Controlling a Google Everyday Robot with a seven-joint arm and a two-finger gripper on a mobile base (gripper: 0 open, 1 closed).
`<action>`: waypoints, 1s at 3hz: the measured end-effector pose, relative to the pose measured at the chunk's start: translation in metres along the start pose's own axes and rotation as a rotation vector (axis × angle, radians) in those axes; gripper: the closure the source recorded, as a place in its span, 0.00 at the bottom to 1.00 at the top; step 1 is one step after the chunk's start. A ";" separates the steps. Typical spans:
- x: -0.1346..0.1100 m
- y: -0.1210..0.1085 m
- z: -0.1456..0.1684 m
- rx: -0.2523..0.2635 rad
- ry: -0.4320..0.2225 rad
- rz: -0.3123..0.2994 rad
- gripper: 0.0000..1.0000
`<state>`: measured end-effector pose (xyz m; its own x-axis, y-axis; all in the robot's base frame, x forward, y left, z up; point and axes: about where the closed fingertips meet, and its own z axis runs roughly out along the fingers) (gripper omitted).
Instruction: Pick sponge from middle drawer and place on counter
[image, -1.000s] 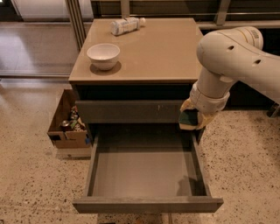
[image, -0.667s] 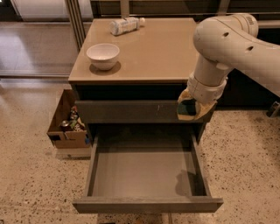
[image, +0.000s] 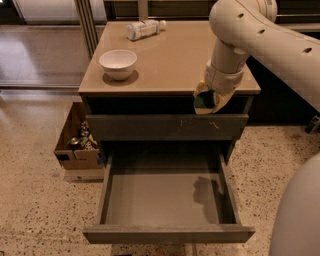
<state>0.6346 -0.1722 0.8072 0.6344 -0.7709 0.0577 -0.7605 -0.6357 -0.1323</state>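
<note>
My gripper (image: 208, 102) hangs from the white arm at the counter's front right edge, level with the top. It is shut on the sponge (image: 202, 100), whose dark green face shows between the tan fingers (image: 220, 100). The counter (image: 170, 65) is the glossy tan top of the grey cabinet. The middle drawer (image: 165, 197) is pulled wide open below, and its smooth grey floor carries only the arm's shadow. The scratched grey drawer front (image: 167, 127) above it is closed.
A white bowl (image: 118, 63) stands on the counter's front left. A bottle (image: 145, 29) lies on its side at the back. A cardboard box (image: 77, 145) of small items sits on the speckled floor left of the cabinet.
My gripper has risen with the sponge from beside the scratched drawer front up to the counter's front edge, shifting slightly left.
</note>
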 end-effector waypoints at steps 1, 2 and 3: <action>0.007 -0.025 -0.004 0.007 0.011 -0.033 1.00; 0.016 -0.034 -0.025 0.035 0.058 -0.030 1.00; 0.027 -0.041 -0.040 0.038 0.089 -0.037 1.00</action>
<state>0.6773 -0.1683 0.8539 0.6459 -0.7483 0.1511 -0.7297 -0.6633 -0.1658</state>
